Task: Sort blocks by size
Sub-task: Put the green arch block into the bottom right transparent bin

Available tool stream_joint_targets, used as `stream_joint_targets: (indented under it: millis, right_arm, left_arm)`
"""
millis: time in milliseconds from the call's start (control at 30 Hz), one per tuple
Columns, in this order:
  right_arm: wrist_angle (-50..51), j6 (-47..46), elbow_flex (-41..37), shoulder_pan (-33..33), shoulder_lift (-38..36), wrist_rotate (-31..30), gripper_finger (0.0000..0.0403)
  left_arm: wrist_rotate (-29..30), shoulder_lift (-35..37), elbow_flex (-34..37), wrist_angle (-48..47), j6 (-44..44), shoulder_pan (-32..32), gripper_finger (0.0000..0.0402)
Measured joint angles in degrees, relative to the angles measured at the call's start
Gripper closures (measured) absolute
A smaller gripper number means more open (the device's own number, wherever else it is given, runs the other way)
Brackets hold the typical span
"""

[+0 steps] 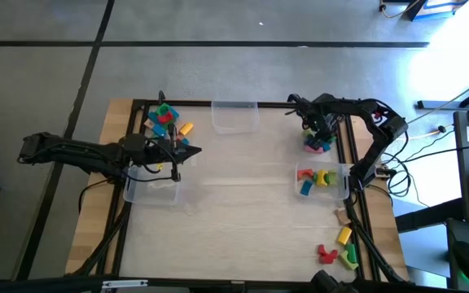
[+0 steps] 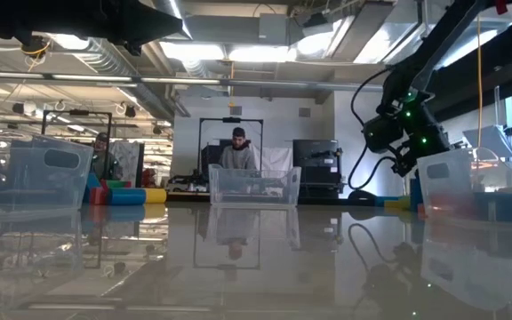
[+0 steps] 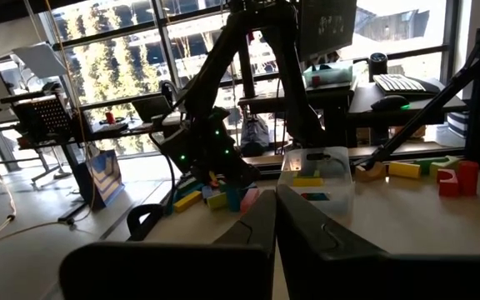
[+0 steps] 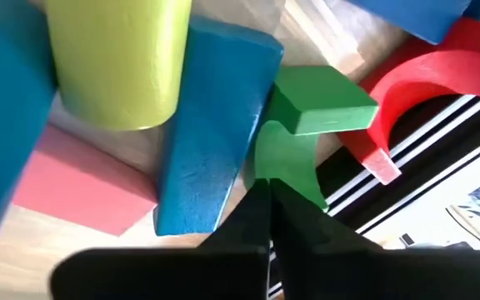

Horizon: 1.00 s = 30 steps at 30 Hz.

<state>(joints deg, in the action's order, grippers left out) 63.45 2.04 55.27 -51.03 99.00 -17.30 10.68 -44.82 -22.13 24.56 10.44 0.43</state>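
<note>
Right gripper [image 1: 317, 130]: It is down in a pile of blocks [image 1: 318, 144] at the far right of the table [image 1: 243, 220]. Its two fingers are pressed together. In the right wrist view the finger tips [image 4: 267, 200] touch a green block [image 4: 294, 142]. It does not look like the fingers have a block between them.

Blocks by the right gripper: A blue bar [image 4: 211, 142] lies just beside the green block. A yellow round block [image 4: 115, 58] sits next to the blue bar. A pink block [image 4: 77, 187] lies flat under them. A red arch block [image 4: 427, 79] is on the other side of the green one.

Left gripper [image 1: 169, 150]: It waits over the left side of the table, above a clear bin [image 1: 151, 189]. Its fingers are together and hold nothing.

Left pile [image 1: 168, 122]: More blocks lie at the far left, just past the left gripper. They are green, red, blue and orange.

Right bin [image 1: 324, 181]: This clear bin is on the right side. It has a few blocks in it, red, yellow, green and blue.

Near right blocks [image 1: 339, 248]: Some red, yellow and green blocks lie on the near right corner of the table.

Far bin [image 1: 235, 115]: A clear bin stands at the far middle edge of the table.

Person [image 2: 237, 151]: Someone is in the room far behind the table.
</note>
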Motion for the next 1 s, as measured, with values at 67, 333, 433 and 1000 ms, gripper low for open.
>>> stream_joint_targets:
  millis: [67,333,433,1000]
  right_arm:
    - [-1.0,-0.6,-0.6,0.0,0.0,0.0,0.0395]
    - [0.7,-6.4,1.3,0.0,0.0,0.0,0.0327]
    - [1.6,-8.2,3.8,0.0,-0.1,0.3,0.0289]
    - [-6.5,-11.9,4.3,-3.0,-0.1,0.5,0.0175]
  left_arm:
    - [0.0,0.0,0.0,0.0,0.0,0.0,0.0398]
    - [0.0,0.0,0.0,0.1,0.3,0.0,0.0398]
    - [0.0,0.0,0.0,0.1,0.5,0.0,0.0398]
    - [0.0,0.0,0.0,-1.8,-0.3,0.0,0.0398]
